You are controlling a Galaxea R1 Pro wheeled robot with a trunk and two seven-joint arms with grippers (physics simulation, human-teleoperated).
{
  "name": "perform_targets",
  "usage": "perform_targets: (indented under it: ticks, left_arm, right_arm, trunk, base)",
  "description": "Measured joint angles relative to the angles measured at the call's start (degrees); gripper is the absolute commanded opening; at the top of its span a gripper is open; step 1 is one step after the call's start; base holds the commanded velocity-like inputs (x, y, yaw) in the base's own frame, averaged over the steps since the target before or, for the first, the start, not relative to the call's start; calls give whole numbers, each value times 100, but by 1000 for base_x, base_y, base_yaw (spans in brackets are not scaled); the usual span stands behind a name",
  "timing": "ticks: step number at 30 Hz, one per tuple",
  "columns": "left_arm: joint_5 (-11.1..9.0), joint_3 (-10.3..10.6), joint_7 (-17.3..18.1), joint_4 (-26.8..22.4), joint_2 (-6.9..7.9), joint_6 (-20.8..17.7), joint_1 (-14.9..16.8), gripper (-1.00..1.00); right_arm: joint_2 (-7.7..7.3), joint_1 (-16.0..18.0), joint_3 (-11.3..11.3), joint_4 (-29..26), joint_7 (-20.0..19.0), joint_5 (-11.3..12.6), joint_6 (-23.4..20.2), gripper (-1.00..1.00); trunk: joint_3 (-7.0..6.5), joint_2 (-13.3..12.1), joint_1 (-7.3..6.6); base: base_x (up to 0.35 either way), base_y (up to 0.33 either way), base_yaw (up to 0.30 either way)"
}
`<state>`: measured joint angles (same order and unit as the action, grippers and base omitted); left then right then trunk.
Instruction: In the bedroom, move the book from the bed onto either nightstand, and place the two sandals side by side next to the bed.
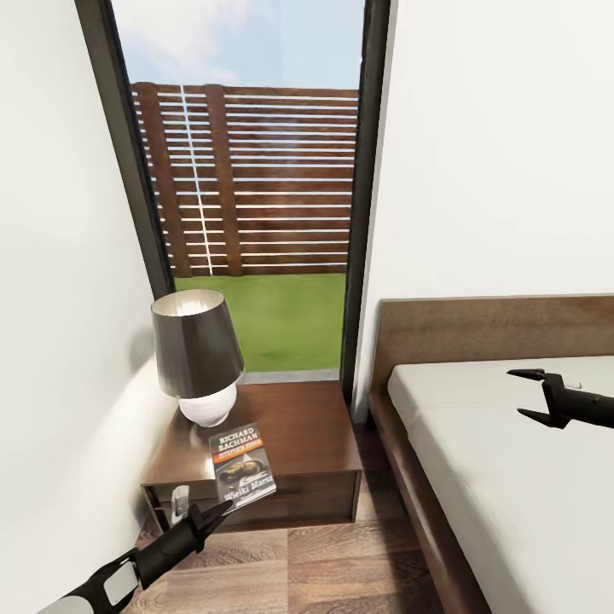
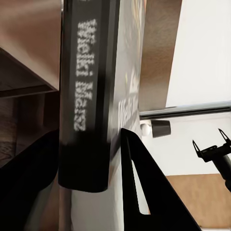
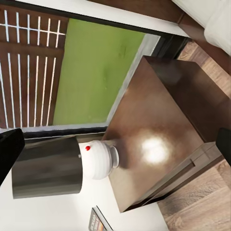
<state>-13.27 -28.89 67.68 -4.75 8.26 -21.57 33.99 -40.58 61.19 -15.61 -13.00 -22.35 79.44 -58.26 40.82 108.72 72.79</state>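
The book [image 1: 242,466] is at the nightstand [image 1: 298,426] now, over the front part of its glossy top, on the near side of the lamp [image 1: 198,354], and the left gripper [image 1: 220,510] has it by the lower edge, one dark finger on each side of the cover. The left wrist view shows the spine [image 2: 85,96] pinched between the fingers [image 2: 139,183], so that pincer is closed on the paperback. Whether the book already rests flat on the wood or hangs just above it, I can't tell. It's a thin paperback: my read is light, a little floppy, with a smooth cover that could slide on polished wood, so a grip near the spine, the stiffest part, looks right. The nightstand is boxy dark brown wood with a bright reflection on its top in the right wrist view, and a drawer front below. The lamp beside the book has a dark tapered shade on a rounded white base, likely tippable if nudged. Over on the bed [image 1: 512,477], with its smooth pale grey cover and brown frame, the right gripper [image 1: 535,394] hovers with its fingers spread wide, holding nothing.
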Motion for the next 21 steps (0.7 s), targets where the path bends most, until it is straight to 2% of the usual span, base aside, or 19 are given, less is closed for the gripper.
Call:
perform_targets:
  ticks: [12, 21]
  left_arm:
    - [-3, -10, -39, -98, -69, -120, 12, -100]
    - [-29, 10, -74, -699, -273, -837, 17, -100]
  right_arm:
    - [-7, 0, 12, 10, -2, 7, -1, 100]
    - [-8, 0, 16, 10, 7, 12, 8, 100]
  trunk:
    - [0, 0, 0]
    - [0, 0, 0]
  base:
    - [0, 0, 0]
    - [0, 0, 0]
